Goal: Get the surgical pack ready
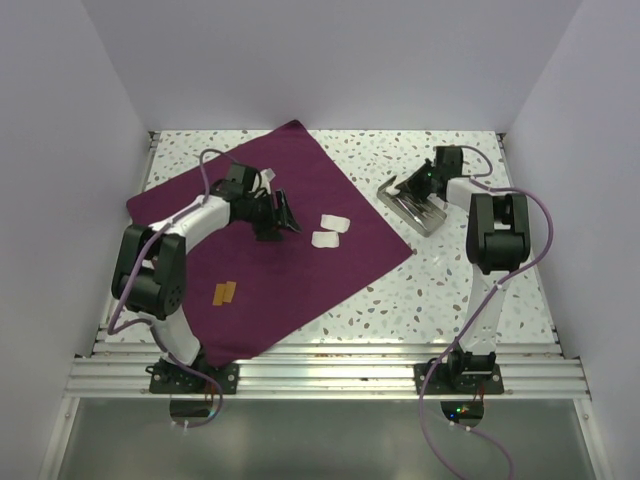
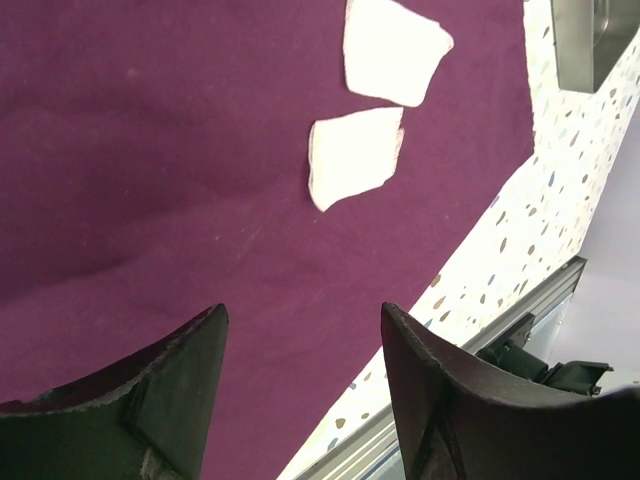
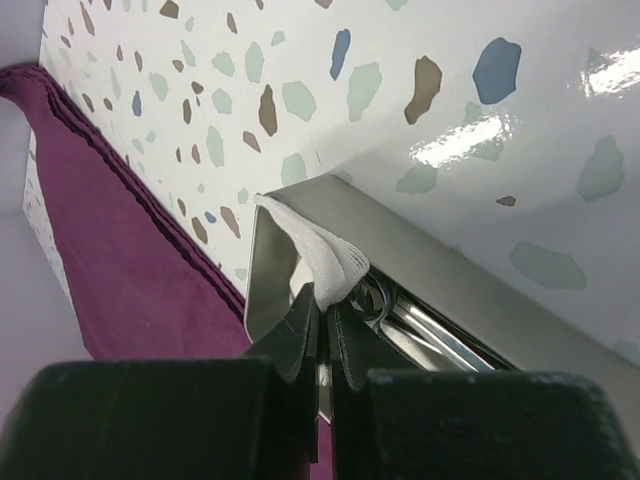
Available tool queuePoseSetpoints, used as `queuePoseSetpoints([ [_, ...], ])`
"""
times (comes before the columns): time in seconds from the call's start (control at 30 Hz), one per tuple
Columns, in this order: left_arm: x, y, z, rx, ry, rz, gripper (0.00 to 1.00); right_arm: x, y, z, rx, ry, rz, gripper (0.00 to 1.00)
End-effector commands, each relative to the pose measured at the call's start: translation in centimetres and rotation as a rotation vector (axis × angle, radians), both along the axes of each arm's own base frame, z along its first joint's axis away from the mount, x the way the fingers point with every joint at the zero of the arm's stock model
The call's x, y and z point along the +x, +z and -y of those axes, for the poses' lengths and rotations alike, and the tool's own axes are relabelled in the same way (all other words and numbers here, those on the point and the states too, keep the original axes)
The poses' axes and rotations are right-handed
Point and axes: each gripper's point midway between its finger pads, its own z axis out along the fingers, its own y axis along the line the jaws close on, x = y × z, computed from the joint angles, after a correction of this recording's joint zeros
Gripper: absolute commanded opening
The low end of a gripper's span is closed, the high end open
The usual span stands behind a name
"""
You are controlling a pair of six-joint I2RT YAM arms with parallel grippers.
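Right wrist view first: your right gripper [image 3: 325, 318] is clenched on a folded white gauze pad [image 3: 318, 258], pinching it at the corner of the shallow grey metal tray [image 3: 470, 285], with shiny steel instruments [image 3: 420, 328] just beside the fingertips. I judge the pinch is meant to set that pad down in the tray. Your left gripper [image 2: 302, 318] hangs released, jaws apart with nothing between them, low over the deep purple-maroon fabric sheet [image 2: 150, 150], which lies spread flat across the left half of the speckled white table [image 1: 450, 290]. Two small white gauze squares [image 2: 355, 155] rest on it just ahead of that gripper, and two small orange strips lie nearer the arm bases. Mind the tray wall and instruments when letting go; your left arm is clear of the likely drop spot.
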Motion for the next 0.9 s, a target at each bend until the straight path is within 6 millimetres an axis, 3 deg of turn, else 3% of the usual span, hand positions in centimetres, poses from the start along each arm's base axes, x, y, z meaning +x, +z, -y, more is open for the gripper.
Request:
queuePoseSetpoints([
  [0.0, 1.3, 1.3, 1.1, -0.021, 0.001, 0.026, 0.66, 0.2, 1.3, -0.3, 0.019, -0.005, 0.003, 0.00],
  [0.27, 1.5, 1.4, 1.5, -0.004, -0.009, 0.016, 0.66, -1.2, 0.2, -0.9, 0.082, -0.026, -0.067, 0.00],
  [0.5, 1.7, 1.0, 1.7, 0.004, -0.015, 0.006, 0.66, -1.9, -0.1, -0.4, 0.039, -0.022, -0.099, 0.01],
  [0.57, 1.8, 1.1, 2.0, 0.007, -0.021, 0.008, 0.67, -1.8, 0.2, -0.3, 0.028, -0.015, -0.092, 0.06],
  [0.67, 1.8, 0.9, 2.4, 0.007, -0.036, 0.003, 0.68, -1.5, 1.3, 0.0, -0.002, -0.001, -0.071, 0.26],
  [0.87, 2.1, 0.3, 3.0, 0.007, -0.040, -0.013, 0.68, -2.4, 3.3, 1.2, -0.085, 0.025, -0.087, 0.44],
])
